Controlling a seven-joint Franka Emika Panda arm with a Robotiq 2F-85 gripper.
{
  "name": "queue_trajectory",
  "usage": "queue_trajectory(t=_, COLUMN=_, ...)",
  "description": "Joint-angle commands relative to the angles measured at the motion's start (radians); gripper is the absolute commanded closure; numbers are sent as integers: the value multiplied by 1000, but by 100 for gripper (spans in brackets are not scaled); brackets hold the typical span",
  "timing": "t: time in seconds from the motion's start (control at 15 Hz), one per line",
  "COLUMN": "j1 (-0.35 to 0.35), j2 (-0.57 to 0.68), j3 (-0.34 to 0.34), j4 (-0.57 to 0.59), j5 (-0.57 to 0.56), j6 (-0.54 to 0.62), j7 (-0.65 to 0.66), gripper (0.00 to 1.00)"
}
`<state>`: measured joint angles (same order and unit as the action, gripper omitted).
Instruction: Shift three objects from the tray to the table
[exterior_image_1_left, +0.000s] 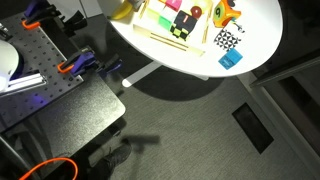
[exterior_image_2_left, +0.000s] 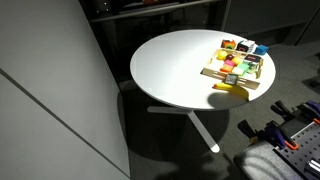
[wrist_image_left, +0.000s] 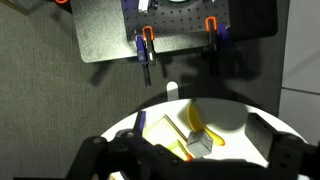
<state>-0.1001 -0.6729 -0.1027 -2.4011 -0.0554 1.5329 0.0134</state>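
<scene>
Hand (wrist_image_left: 195, 152) spread wide, round white table (exterior_image_2_left: 170, 70), pale tray (exterior_image_2_left: 210, 73), grey carpet floor (exterior_image_1_left: 200, 120)

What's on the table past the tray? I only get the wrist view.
Observer: A blue cube sits on the table, outside the tray.
Operator: Is anything next to it?
Observer: Yes, a checkered piece, right beside the cube.
Operator: What's inside the tray?
Observer: A green piece lies in it.
</scene>
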Motion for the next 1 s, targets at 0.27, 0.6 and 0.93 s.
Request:
queue_trajectory(t=0.27, j1=-34, j2=165, j3=-59, j4=-47, j5=-10, j6=299, j7=-34, gripper=0)
queue_trajectory(t=0.6, j1=-61, j2=294, j3=-73, j4=-37, j5=-26, j6=444, j7=-35, gripper=0)
queue_trajectory(t=0.93, j1=-89, j2=421, j3=-63, j4=-12, j5=-78, j6=580, j7=15, gripper=0)
